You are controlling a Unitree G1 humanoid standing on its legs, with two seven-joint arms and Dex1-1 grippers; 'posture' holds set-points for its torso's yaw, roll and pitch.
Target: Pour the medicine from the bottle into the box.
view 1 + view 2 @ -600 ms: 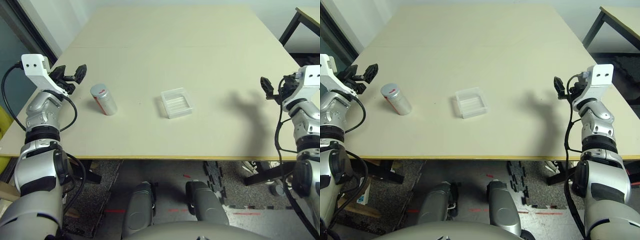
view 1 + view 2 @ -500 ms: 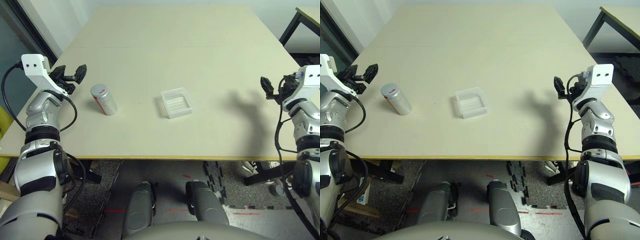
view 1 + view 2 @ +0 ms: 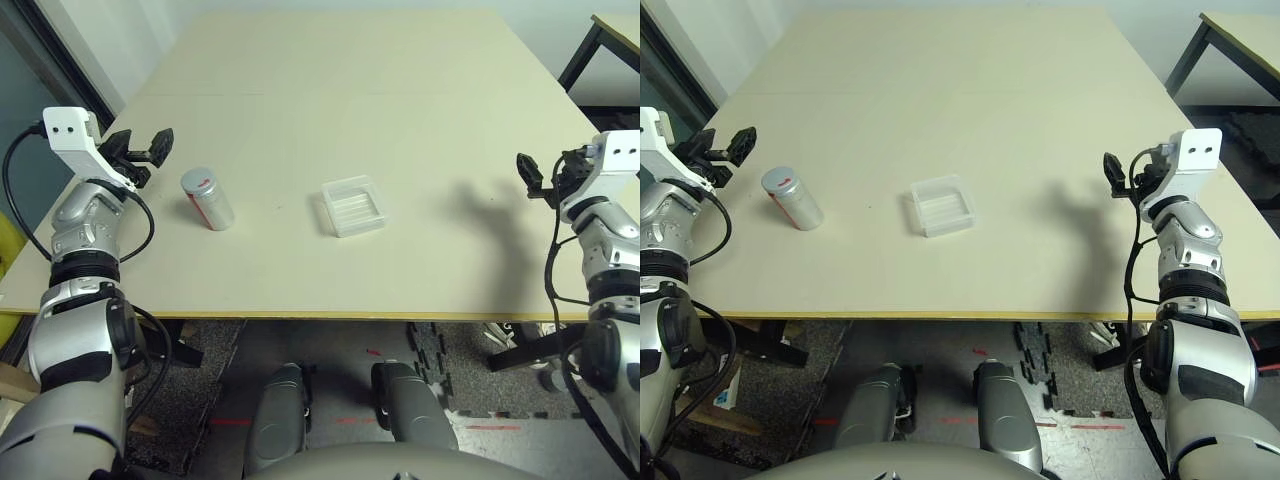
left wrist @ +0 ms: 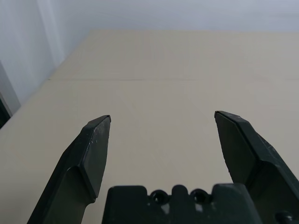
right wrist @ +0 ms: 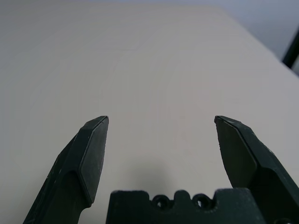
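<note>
big pale table (image 3: 400, 80) with loads of bare surface, the whole far half has nothing on it and the near edge runs straight across below the items. left gripper (image 3: 140, 148) hangs over the left edge of the table, right gripper (image 3: 1122, 175) sits out near the right edge, so the whole middle is free space between them.

the bottle (image 3: 207, 198) stands upright with the grey cap and red mark facing up, just beside the left gripper, slightly inward and nearer the robot. not touching it. the box (image 3: 353, 206) sits near the table centre, to the right of the bottle with a clear gap, well apart from the right gripper.

both claws are spread wide with nothing between the fingers (image 4: 91, 149), same on the right (image 5: 88, 154). can't make out the medicine.

another table's corner (image 3: 1240, 30) pokes in at the far right, off to the side. nothing stands between either claw and the bottle or box.
</note>
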